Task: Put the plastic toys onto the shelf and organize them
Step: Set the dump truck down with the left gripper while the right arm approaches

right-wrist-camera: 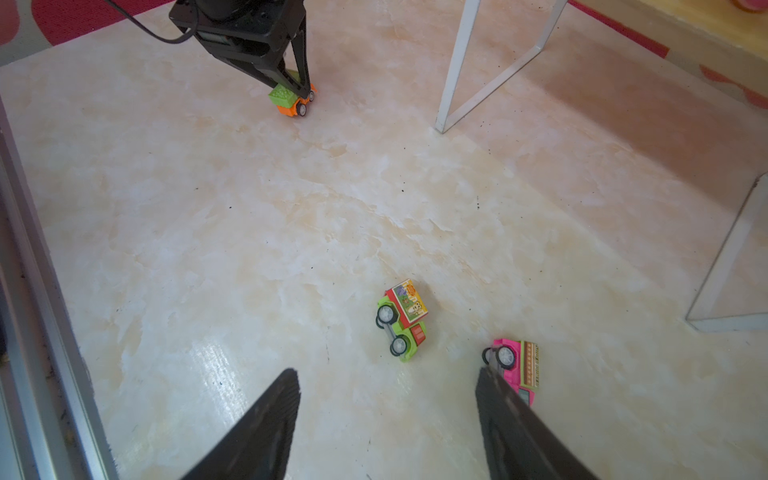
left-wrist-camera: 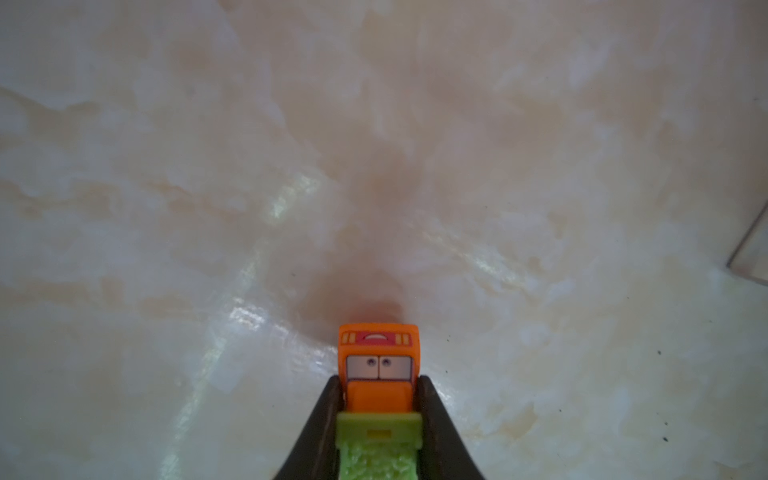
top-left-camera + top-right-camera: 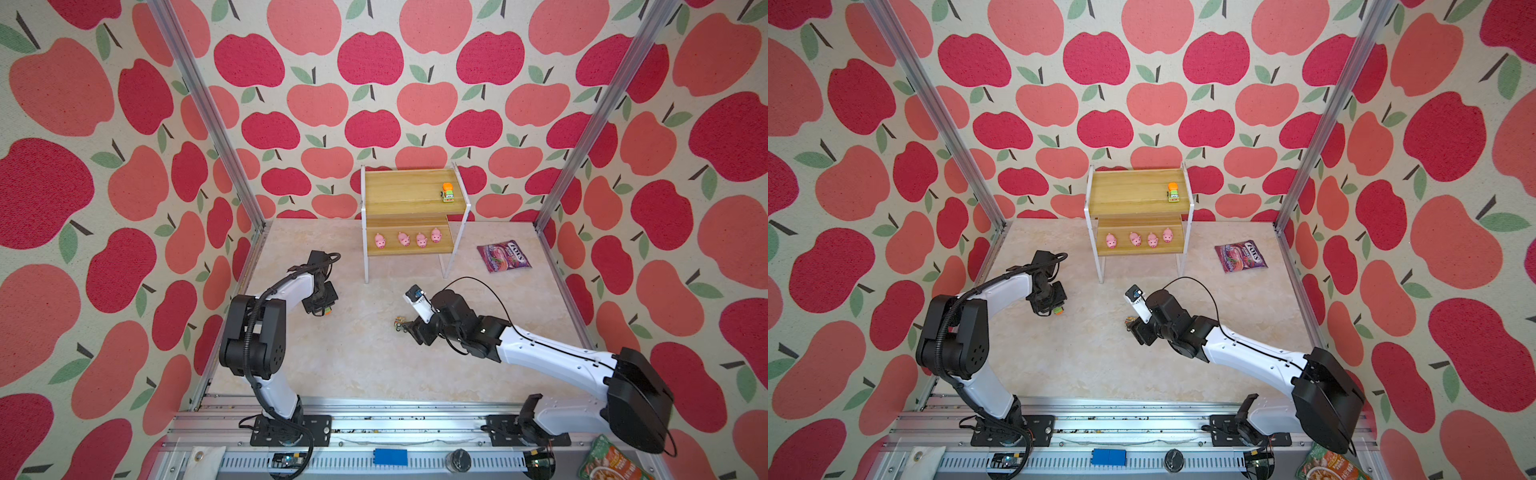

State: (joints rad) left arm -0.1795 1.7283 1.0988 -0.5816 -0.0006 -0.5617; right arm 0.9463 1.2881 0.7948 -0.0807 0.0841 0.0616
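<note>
While left jaws pinch orange truck (image 2: 376, 374), only wrist view shows right jaws spread.

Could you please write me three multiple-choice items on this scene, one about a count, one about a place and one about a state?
1. How many toys stand on the upper board? A one; B three; C none.
2. Where do the pink pigs stand? A upper board; B lower board; C tabletop.
3. How is the left gripper? A open and empty; B shut on a pig; C shut on the orange and green truck.

Answers: 1 A, a single car sits near its right end. 2 B, all four line the lower board, none on the tabletop. 3 C, the left wrist view shows both fingers against the truck's sides.
</note>
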